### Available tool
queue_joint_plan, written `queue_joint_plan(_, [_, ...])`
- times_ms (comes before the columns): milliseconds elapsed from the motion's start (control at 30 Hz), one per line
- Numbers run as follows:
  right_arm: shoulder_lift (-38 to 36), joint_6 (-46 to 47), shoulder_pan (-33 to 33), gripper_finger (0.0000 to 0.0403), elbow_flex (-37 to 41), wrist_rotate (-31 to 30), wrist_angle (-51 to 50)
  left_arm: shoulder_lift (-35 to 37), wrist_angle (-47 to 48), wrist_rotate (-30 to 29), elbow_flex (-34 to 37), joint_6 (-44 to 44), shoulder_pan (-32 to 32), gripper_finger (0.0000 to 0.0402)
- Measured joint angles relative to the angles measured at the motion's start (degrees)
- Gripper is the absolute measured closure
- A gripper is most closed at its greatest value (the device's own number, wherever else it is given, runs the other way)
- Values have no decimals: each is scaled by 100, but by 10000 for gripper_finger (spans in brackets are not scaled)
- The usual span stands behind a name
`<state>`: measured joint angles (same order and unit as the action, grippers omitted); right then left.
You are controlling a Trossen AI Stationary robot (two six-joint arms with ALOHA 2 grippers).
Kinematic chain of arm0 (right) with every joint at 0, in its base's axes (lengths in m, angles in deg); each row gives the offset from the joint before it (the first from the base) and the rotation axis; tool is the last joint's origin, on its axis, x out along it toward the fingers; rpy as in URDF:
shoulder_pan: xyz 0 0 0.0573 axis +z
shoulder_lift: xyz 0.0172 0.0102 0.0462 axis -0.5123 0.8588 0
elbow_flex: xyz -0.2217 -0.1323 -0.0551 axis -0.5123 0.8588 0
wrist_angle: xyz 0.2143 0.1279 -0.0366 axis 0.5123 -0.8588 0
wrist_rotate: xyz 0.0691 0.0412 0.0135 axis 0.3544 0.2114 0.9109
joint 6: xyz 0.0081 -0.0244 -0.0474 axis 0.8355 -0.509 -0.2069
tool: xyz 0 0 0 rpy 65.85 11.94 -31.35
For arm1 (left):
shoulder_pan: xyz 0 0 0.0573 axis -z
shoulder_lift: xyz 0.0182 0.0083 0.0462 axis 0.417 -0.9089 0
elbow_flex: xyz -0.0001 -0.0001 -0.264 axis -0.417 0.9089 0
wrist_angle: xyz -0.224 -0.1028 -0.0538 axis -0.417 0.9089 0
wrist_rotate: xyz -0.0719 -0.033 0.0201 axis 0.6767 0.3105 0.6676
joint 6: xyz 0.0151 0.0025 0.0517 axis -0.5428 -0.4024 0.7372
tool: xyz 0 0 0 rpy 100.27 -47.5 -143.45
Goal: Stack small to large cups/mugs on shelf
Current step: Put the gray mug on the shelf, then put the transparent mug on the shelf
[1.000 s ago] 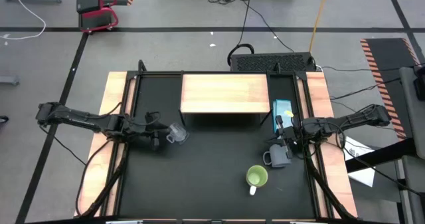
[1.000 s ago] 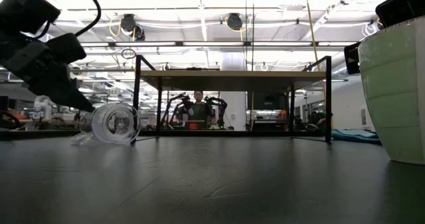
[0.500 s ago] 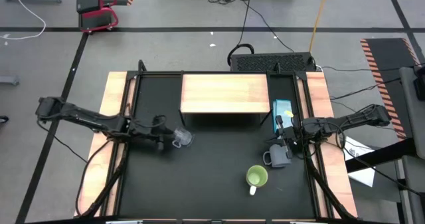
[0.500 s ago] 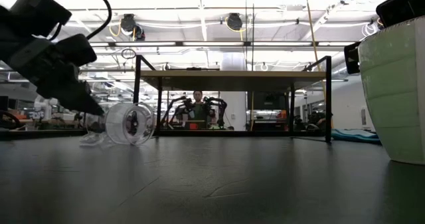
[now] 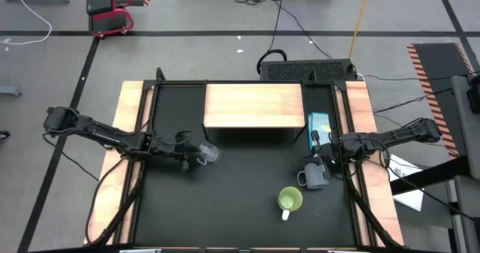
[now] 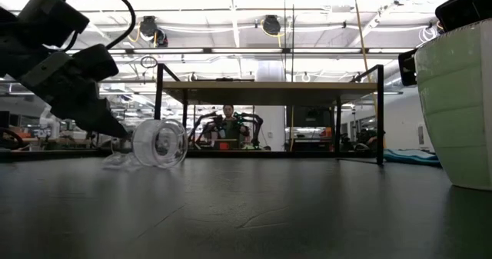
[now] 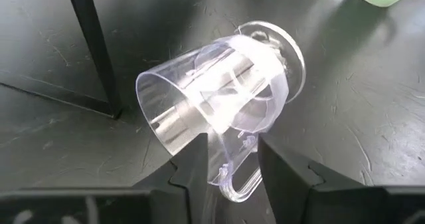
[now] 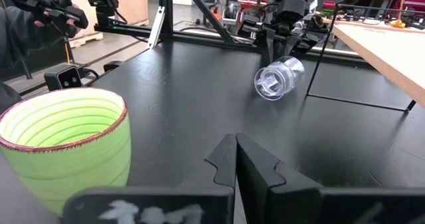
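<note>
**Glass cup rolled nearer the shelf, left gripper at its handle**

Since a second ago the left gripper (image 5: 196,157) has pushed farther across the table, and the glass cup (image 5: 209,155) has shifted with it toward the shelf's (image 5: 254,105) front left leg. The cup lies on its side on the black table (image 5: 232,208), empty, its open mouth turned toward the shelf leg and its base toward the green mug. In the left wrist view the cup (image 7: 219,84) sits just ahead of the two fingers (image 7: 192,159), which stand apart with the clear handle (image 7: 238,174) between them; whether they already press on the handle cannot be told. In the low view the cup (image 6: 159,143) rests on the table with the left gripper (image 6: 115,128) slanting down to it from above.

The right gripper (image 5: 322,157) stays put at the table's right side, its fingers pressed together with nothing between them, as the right wrist view (image 8: 237,159) shows. The grey mug (image 5: 314,174) stands just below it in the high view, handle to the left; its inside cannot be seen. The green mug (image 5: 289,200) stands upright nearer the front edge, white handle pointing forward, and it is empty. The shelf top carries nothing. A blue box (image 5: 319,123) lies beside the shelf's right end.
</note>
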<state>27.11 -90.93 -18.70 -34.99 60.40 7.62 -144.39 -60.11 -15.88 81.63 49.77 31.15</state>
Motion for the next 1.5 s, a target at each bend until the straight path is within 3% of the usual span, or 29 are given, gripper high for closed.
queue_joint_plan(267, [2,0,0,403,2,0,0,0,-78,-8,0,43,1,392])
queue_joint_plan(500, [1,0,0,403,1,2,2,-5,-172,37,0,215,86,397])
queue_joint_plan(833, [1,0,0,403,1,2,3,-2,-1258,185,2,352,633,399])
queue_joint_plan(1100, [1,0,0,403,1,2,5,-2,-1603,-246,-13,538,889,400])
queue_joint_plan(1500, [0,2,0,403,2,0,26,-1,-925,-605,-983,1445,1030,401])
